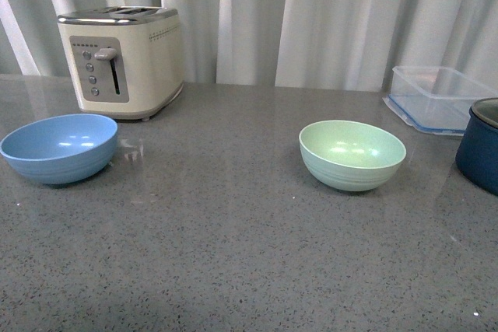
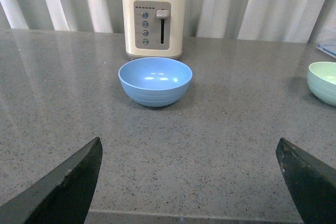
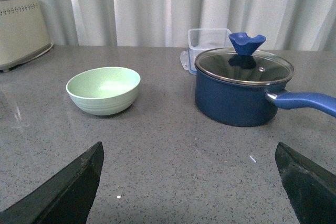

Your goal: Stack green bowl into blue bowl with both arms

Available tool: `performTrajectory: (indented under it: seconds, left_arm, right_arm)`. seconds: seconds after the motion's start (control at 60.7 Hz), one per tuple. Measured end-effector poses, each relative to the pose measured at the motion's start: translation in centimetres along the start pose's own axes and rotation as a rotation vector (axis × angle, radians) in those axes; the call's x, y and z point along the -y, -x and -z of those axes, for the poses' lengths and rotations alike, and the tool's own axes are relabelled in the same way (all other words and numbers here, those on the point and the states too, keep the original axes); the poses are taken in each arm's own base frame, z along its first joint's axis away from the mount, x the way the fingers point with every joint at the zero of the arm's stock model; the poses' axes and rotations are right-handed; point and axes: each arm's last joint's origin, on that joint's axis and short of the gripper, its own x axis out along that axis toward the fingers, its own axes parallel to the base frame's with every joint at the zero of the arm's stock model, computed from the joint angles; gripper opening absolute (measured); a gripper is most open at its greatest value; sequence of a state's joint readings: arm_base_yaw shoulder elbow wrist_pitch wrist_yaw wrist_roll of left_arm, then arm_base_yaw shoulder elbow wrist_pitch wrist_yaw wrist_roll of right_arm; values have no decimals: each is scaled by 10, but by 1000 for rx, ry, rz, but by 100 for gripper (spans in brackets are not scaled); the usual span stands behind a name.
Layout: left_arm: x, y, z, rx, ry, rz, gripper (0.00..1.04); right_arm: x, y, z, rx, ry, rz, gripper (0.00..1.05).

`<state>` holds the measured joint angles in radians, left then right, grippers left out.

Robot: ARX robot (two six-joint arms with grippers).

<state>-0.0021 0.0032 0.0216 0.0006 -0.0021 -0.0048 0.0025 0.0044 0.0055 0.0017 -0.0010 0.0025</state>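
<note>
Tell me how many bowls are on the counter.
2: the blue bowl sits on the left in front of the toaster; the green bowl sits right of centre, left of the navy pot.

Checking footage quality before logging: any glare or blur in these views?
Front view: sharp, soft highlights inside the pale mint-green round bowl and light sky-blue round bowl. Left wrist view: faint sheen on the grey speckled countertop. Right wrist view: reflections on the navy pot's glass lid.

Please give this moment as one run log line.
left gripper: open, empty | right gripper: open, empty | green bowl: on table, apart from blue bowl | stack: not done
</note>
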Motion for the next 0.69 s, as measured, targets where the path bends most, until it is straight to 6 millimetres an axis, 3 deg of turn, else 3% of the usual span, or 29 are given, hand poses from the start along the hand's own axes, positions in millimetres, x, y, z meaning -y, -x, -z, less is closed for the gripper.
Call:
performTrajectory:
  seconds: [0.461, 0.593, 0.692]
  left_arm:
    - [0, 0, 0, 0, 0, 0, 98]
    - [-2, -5, 2, -178, -58, -231, 98]
    - [-5, -14, -14, -216, -40, -251, 98]
  right_arm:
    - [0, 0, 0, 0, 0, 0, 95]
    - [0, 0, 0, 0, 0, 1, 95]
    - [0, 0, 0, 0, 0, 0, 95]
